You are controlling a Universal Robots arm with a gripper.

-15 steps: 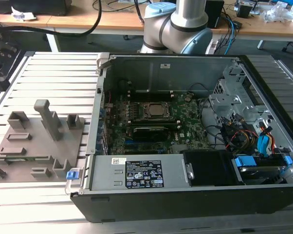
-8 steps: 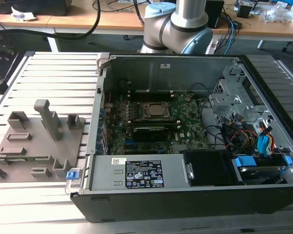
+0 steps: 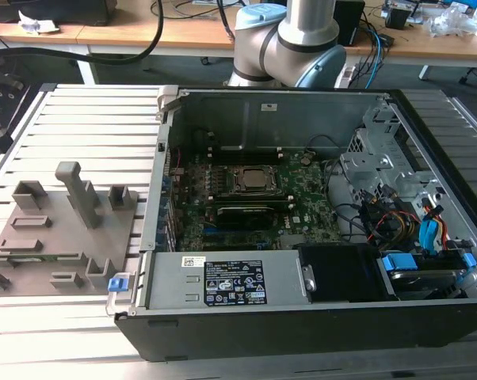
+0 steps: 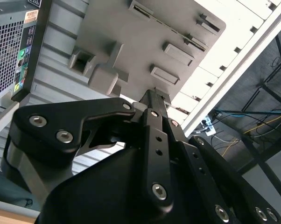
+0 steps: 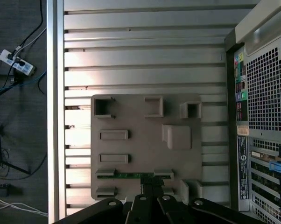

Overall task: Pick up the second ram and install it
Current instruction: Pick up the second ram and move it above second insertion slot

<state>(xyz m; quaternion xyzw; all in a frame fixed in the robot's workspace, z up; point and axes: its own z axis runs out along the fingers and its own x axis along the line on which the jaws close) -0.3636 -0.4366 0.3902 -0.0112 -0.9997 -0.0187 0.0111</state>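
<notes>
I can read no print; a black-and-white label (image 3: pixel 233 283) lies on the power supply (image 3: pixel 169 283), at six o'clock from the motherboard (image 3: pixel 310 202); its lettering is illegible.

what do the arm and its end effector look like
The arm is a silver-grey tube with rounded joints capped in light blue. The end effector is matte black, built from flat angular links joined by silver bolts, with small round holes along the middle bar.
</notes>
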